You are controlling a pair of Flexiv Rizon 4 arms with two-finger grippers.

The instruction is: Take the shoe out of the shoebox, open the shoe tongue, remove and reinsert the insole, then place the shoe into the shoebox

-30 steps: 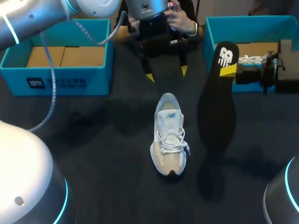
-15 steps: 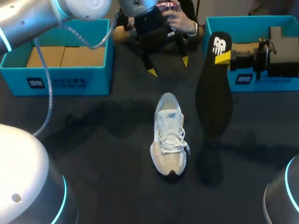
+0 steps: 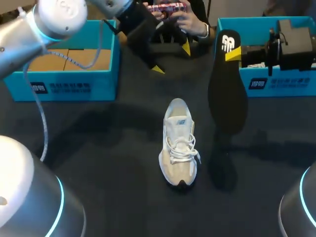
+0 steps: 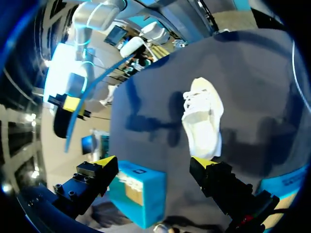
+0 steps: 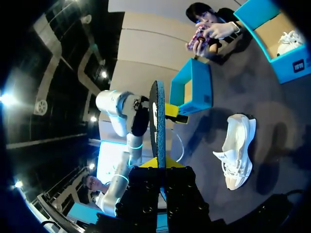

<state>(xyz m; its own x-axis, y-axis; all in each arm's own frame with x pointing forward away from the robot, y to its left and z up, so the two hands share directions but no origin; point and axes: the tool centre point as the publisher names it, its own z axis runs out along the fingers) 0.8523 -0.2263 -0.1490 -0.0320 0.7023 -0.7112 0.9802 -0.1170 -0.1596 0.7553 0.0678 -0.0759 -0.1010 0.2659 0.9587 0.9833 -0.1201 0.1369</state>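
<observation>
Dark table, insole out of shoe

Pinches black insole edge-on between right gripper's closed-in fingers, heel end gripped, rest hanging below them. Spreads left gripper wide, nothing between its fingers. Shows white shoe flat on table, ahead of left fingers, outside blue shoebox beside right ones.

Robotics lab: robot arms over dark table.
</observation>
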